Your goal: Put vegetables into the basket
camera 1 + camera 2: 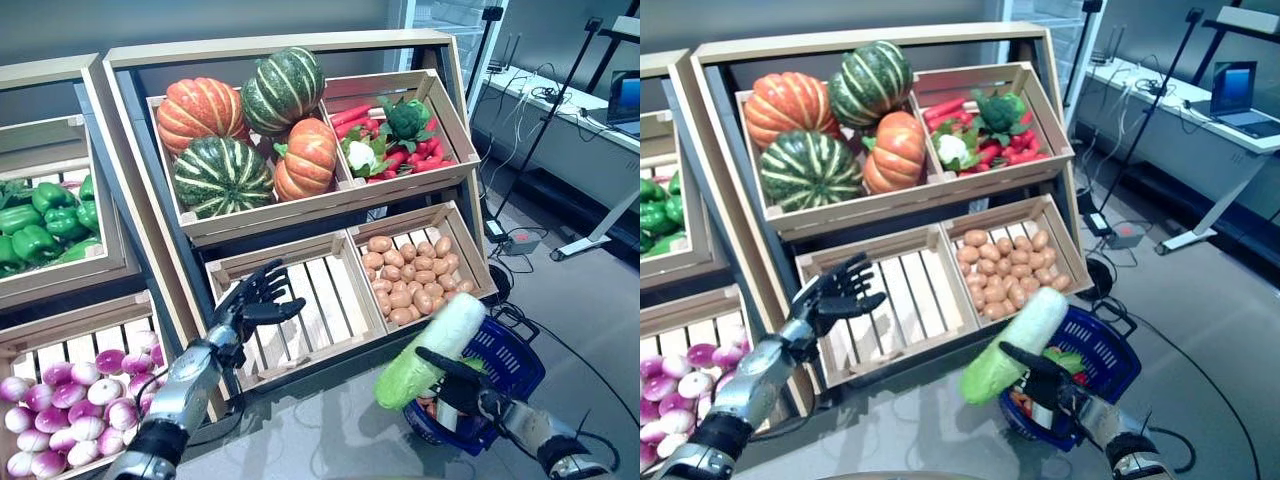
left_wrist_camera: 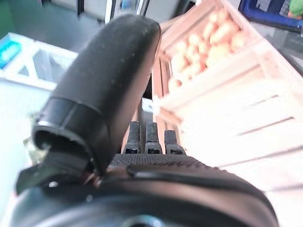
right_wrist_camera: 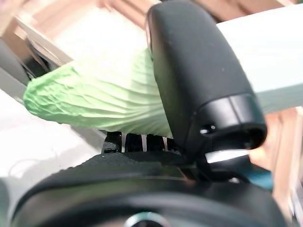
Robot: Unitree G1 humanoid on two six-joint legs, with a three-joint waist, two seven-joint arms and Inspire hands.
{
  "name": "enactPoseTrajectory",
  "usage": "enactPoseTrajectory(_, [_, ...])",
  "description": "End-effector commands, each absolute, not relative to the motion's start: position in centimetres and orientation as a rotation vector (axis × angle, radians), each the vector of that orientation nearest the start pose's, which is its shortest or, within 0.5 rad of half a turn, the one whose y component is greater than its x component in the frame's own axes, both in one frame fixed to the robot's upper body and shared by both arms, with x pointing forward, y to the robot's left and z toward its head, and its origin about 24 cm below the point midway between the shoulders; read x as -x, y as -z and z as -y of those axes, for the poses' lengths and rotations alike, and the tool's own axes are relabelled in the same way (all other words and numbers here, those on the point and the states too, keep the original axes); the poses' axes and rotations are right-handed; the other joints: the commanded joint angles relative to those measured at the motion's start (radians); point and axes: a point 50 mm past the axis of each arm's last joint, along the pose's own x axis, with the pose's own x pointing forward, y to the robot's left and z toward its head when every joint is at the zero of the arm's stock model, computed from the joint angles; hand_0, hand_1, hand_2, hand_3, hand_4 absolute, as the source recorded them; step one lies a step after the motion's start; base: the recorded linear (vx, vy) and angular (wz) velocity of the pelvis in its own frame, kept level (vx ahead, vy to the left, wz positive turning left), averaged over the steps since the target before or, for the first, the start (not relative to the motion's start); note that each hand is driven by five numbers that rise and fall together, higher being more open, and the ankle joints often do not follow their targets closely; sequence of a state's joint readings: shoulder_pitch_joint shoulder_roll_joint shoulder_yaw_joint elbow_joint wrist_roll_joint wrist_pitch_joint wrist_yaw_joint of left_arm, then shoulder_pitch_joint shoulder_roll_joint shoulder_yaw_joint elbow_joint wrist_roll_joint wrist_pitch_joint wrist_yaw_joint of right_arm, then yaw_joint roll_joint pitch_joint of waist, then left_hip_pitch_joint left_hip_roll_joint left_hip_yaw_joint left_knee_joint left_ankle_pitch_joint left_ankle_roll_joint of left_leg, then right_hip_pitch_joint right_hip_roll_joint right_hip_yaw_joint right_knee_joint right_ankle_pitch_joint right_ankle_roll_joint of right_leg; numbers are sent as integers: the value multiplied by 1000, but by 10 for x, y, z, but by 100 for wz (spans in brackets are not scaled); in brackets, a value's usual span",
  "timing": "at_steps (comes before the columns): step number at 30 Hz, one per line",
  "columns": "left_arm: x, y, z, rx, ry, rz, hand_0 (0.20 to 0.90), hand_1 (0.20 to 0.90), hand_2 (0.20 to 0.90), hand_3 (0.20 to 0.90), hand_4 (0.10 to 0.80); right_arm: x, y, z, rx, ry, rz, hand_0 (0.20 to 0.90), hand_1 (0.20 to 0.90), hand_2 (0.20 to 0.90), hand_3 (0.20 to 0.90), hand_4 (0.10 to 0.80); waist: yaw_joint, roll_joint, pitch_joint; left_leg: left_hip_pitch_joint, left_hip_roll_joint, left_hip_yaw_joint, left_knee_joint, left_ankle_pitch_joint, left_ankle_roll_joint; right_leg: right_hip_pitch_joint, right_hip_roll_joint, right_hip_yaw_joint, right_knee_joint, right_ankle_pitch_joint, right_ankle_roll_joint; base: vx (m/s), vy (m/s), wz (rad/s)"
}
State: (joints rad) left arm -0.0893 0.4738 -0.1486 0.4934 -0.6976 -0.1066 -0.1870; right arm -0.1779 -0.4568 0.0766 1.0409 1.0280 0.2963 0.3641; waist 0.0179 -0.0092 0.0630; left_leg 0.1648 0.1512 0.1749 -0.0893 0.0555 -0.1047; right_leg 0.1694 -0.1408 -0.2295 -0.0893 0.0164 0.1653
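Note:
My right hand [image 1: 462, 388] is shut on a long napa cabbage [image 1: 430, 352], green at one end and white at the other. It holds the cabbage tilted just above the near left rim of the blue basket [image 1: 510, 372], which stands on the floor. The cabbage also shows in the right wrist view [image 3: 94, 101] with the thumb [image 3: 199, 80] across it. Some vegetables lie in the basket, red and green [image 1: 1065, 362]. My left hand [image 1: 250, 303] is open and empty, fingers spread, in front of the bare wooden crate [image 1: 305, 300].
A wooden stand [image 1: 280, 60] with crates of vegetables rises behind the basket. A crate of potatoes [image 1: 410, 275] stands right beside it. A desk [image 1: 560, 100] and stand legs are at the far right, with grey floor between.

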Motion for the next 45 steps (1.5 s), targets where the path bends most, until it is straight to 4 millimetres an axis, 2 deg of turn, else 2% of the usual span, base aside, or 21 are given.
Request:
enactPoseTrajectory(1, [-279,-28,-248,170,32,-15,900,900,900,900,800,-248,48,305,-765,286,-454,300,300,300,300,400,19,-5,15,10,-9,12,2,-62,12,2,-8,-32,2,19,-39,38,-13,0])
enactPoseTrajectory(5, [-265,-4,-239,241,-21,-106,900,900,900,900,800,-254,33,327,-763,473,-353,300,300,300,300,400,35,-4,32,12,-9,2,2,-67,13,10,-3,-42,2,18,-44,52,-25,0])
enactPoseTrajectory(7, [-258,7,-233,254,-18,-147,900,900,900,900,800,-257,28,331,-761,496,-328,300,300,300,300,400,41,-5,39,14,-9,1,2,-68,13,12,-2,-46,2,18,-45,76,-29,1])
enactPoseTrajectory(13, [-243,20,-221,244,39,-221,900,900,900,900,800,-261,15,347,-654,568,-314,300,300,300,300,400,64,-4,70,0,-6,1,2,-59,14,11,-3,-71,10,18,-50,50,-42,3])
enactPoseTrajectory(15, [-252,10,-216,203,85,-182,900,900,900,900,800,-274,0,349,-643,580,-262,300,300,300,300,400,71,5,120,-56,-4,-3,57,-51,12,-48,-19,-82,100,-5,-56,-313,-16,15])
enactPoseTrajectory(16, [-264,-3,-213,174,112,-121,900,900,900,900,800,-285,-19,358,-631,581,-205,300,300,300,300,400,71,18,182,-124,0,-4,126,-55,9,-108,-36,-88,158,-13,-61,-473,11,9])
enactPoseTrajectory(17, [-268,-7,-211,171,115,-105,900,900,900,900,800,-288,-25,360,-627,579,-191,300,300,300,300,400,71,22,196,-145,1,-8,145,-58,8,-125,-41,-90,175,-16,-63,-618,33,5])
enactPoseTrajectory(18, [-281,-20,-205,172,122,-53,900,900,900,900,800,-298,-41,364,-603,575,-153,300,300,300,300,400,70,35,253,-217,4,-20,215,-61,5,-177,-58,-87,225,-25,-68,-435,13,13])
enactPoseTrajectory(20, [-289,-30,-199,179,127,-19,900,900,900,900,800,-304,-50,365,-581,571,-131,300,300,300,300,400,68,42,290,-271,9,-24,284,-75,1,-216,-72,-82,274,-39,-73,-335,-5,21])
enactPoseTrajectory(21, [-292,-35,-197,174,125,0,900,900,900,900,800,-309,-58,367,-552,579,-122,300,300,300,300,400,67,45,321,-321,14,-23,375,-108,4,-261,-85,-75,346,-63,-80,-183,-7,14])
enactPoseTrajectory(22, [-293,-36,-197,174,123,4,900,900,900,900,800,-310,-60,367,-552,578,-117,300,300,300,300,400,65,46,324,-334,14,-22,388,-109,7,-274,-88,-74,358,-62,-82,-218,-1,3])
enactPoseTrajectory(24, [-296,-43,-196,161,119,35,900,900,900,900,800,-316,-72,368,-577,580,-72,300,300,300,300,400,68,51,364,-432,20,-43,543,-178,9,-349,-118,-63,488,-114,-99,-185,4,-2])
enactPoseTrajectory(25, [-296,-44,-195,160,121,41,900,900,900,900,800,-316,-74,369,-578,584,-66,300,300,300,300,400,68,52,370,-451,18,-50,575,-191,12,-364,-122,-57,518,-124,-103,-170,0,6])
enactPoseTrajectory(28, [-298,-48,-198,151,111,56,900,900,900,900,800,-319,-86,375,-564,622,-40,300,300,300,300,400,65,63,399,-540,17,-66,711,-262,39,-471,-155,-29,683,-180,-117,-147,15,8])
enactPoseTrajectory(30, [-298,-50,-200,164,99,68,900,900,900,900,800,-321,-101,383,-555,646,-9,300,300,300,300,400,59,72,422,-593,19,-74,832,-340,46,-543,-175,-5,819,-243,-117,-132,38,-1])
enactPoseTrajectory(31, [-298,-51,-200,169,99,77,900,900,900,900,800,-322,-106,384,-561,649,2,300,300,300,300,400,57,75,431,-623,22,-69,859,-330,53,-574,-184,-9,846,-235,-130,-56,38,-3])
enactPoseTrajectory(33, [-297,-52,-199,174,93,91,900,900,900,900,800,-322,-111,387,-564,661,12,300,300,300,300,400,55,81,445,-656,30,-82,945,-389,49,-616,-194,14,936,-289,-125,-47,15,-1])
enactPoseTrajectory(39, [-296,-56,-198,200,98,125,900,900,900,900,800,-314,-117,401,-566,709,13,300,300,300,300,400,50,87,457,-734,37,-88,1067,-448,58,-718,-218,37,1061,-338,-131,-51,-8,3])
enactPoseTrajectory(40, [-296,-56,-198,200,103,131,900,900,900,900,800,-313,-116,402,-568,721,5,688,688,688,688,659,48,87,457,-741,37,-88,1078,-454,58,-729,-219,39,1072,-341,-131,-20,-12,8])
enactPoseTrajectory(41, [-295,-56,-198,200,104,132,900,900,900,900,800,-312,-115,403,-569,723,3,900,900,900,900,800,48,87,457,-744,37,-88,1083,-456,58,-732,-220,39,1076,-342,-131,-20,-7,7])
enactPoseTrajectory(45, [-294,-60,-197,203,103,162,900,900,900,900,800,-307,-118,410,-586,771,-17,900,900,900,900,800,47,90,457,-764,40,-90,1108,-467,54,-764,-225,41,1098,-342,-126,-33,7,5])
